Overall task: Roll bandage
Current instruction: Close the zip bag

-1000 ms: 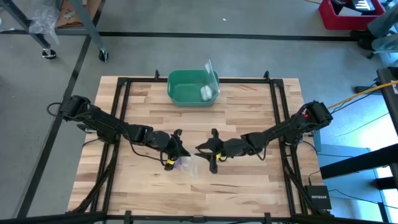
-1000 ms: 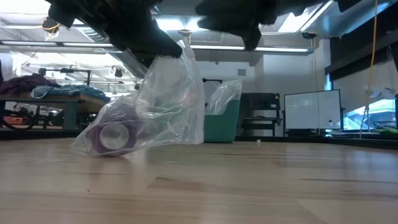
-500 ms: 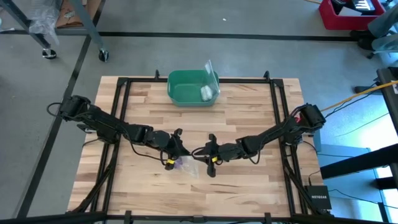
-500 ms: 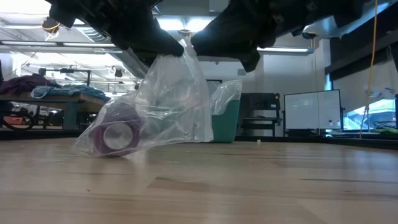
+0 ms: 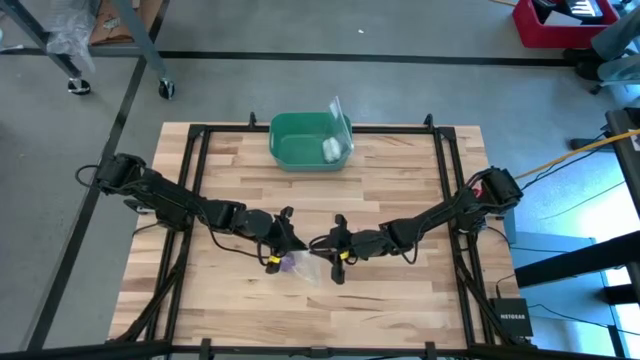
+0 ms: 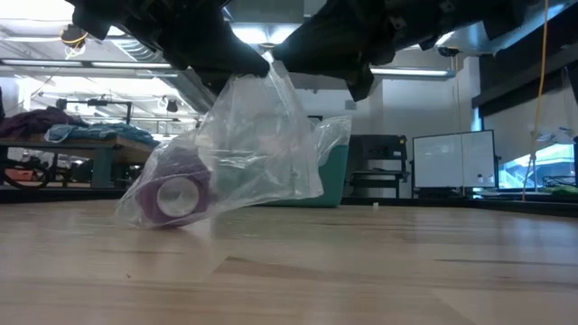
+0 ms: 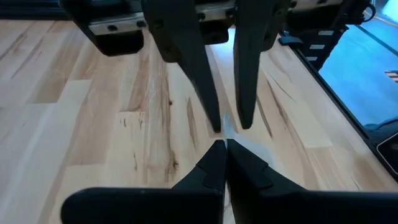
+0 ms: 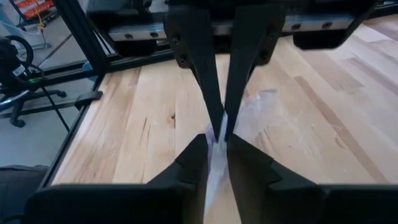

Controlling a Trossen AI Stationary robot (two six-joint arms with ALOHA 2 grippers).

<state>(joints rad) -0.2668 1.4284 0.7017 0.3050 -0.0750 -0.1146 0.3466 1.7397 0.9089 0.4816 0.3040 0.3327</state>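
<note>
Left gripper (image 6: 257, 68) clenching the clear plastic bag's (image 6: 257, 149) top edge; right gripper (image 8: 217, 146) closing on it alongside, both arms reaching low over the table (image 5: 400, 290); purple bandage (image 6: 172, 191) roll lying inside

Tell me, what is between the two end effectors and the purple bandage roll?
Only clear plastic bag. The low view shows the left end effector pinching its top and right end effector closing on it, with the bandage inside, low down.

Purple bandage (image 6: 172, 185), clear plastic bag (image 6: 257, 144), green bin (image 5: 310, 141), pale striped wooden table (image 5: 400, 290)
</note>
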